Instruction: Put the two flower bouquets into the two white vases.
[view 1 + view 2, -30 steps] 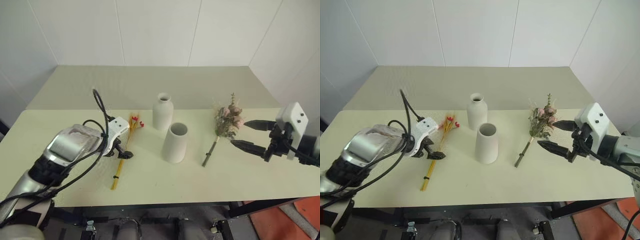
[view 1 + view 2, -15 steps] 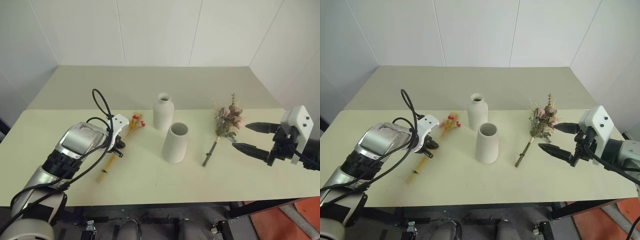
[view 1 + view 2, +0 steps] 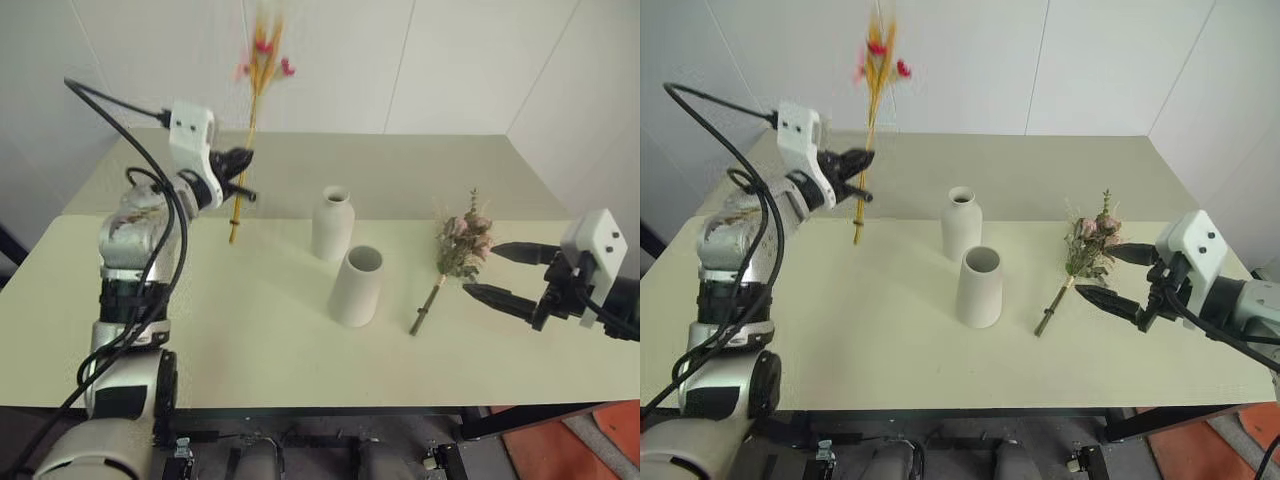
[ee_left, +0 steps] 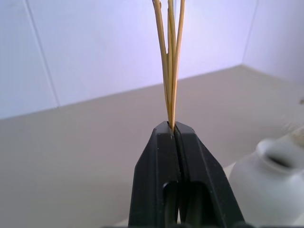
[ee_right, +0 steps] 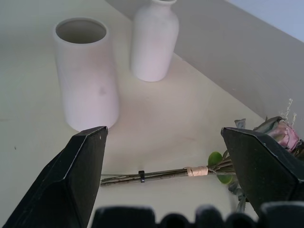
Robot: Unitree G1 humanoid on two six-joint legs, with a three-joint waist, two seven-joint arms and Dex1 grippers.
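Left gripper (image 3: pixel 243 176) lifted stalks (image 3: pixel 252 110) off table (image 3: pixel 250 320), clamped mid-stem, upright; right gripper (image 3: pixel 505 272) waited apart by roses (image 3: pixel 459 240); best lowered stem-end first, plumb over bottle vase (image 3: pixel 332 224)

Left arm: raised high, left gripper (image 3: pixel 243 175) clamped tight, fingers pressed together. Right arm: low, level, right gripper (image 3: pixel 492 270) with fingers spread wide apart.

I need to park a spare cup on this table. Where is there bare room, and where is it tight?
Free: the near-left table, left of the wide vase, and the far strip behind the bottle vase. Crowded: the two vases standing close together, and the rose bouquet lying just ahead of the open right tool.
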